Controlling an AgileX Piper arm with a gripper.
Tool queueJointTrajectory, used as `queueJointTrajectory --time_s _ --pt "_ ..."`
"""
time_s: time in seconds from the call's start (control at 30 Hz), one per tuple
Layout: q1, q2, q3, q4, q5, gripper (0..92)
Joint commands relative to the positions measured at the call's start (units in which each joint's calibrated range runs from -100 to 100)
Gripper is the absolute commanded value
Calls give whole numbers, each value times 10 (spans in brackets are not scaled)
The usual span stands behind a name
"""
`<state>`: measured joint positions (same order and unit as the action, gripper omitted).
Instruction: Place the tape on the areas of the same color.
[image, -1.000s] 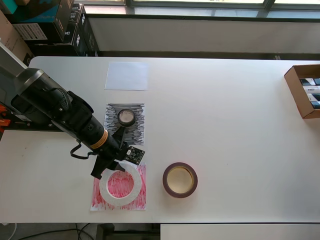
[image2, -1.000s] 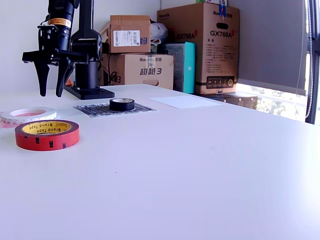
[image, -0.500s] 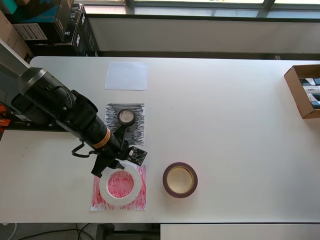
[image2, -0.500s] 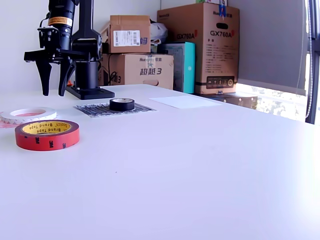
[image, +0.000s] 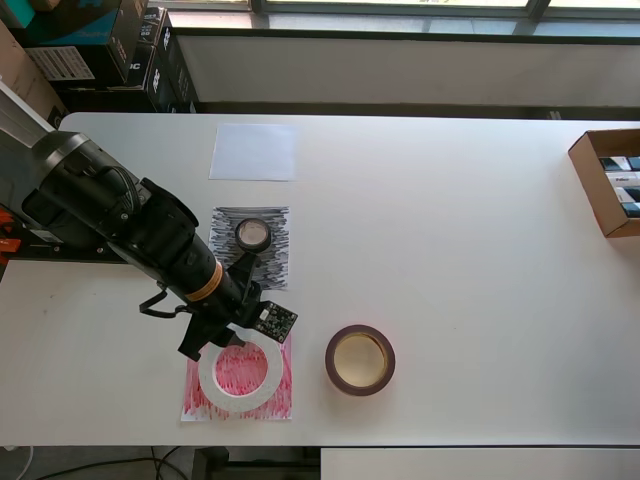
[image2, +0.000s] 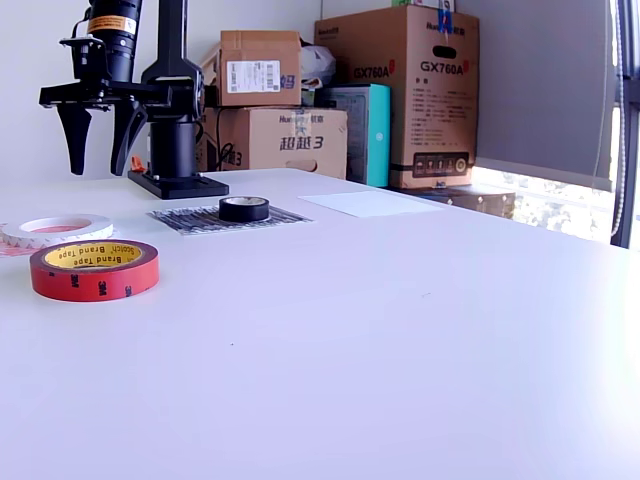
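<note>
White table (image: 470, 280), stacked cardboard boxes (image2: 400, 90) behind, window (image2: 625, 120) w/ daylight at ext. view's right.

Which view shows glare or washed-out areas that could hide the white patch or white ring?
Overhead view: even light, white patch faint but edged, white ring clear on the red patch. Exterior view: bright window at that view's right, tabletop washed pale, ring low-contrast.

Arm (image: 110, 225) angled down, fingers (image2: 75, 150) spread apart, empty

White ring (image: 240, 373) on red patch (image: 285, 397)
</note>
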<state>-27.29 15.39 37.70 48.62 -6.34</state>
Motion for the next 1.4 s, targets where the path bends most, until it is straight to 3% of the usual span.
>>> queueJointTrajectory --time_s 0.0,0.47,1.37 --pt "0 14 -8 8 -5 528" --pt "0 98 -104 58 -5 528" --pt "0 145 -105 60 -9 532"
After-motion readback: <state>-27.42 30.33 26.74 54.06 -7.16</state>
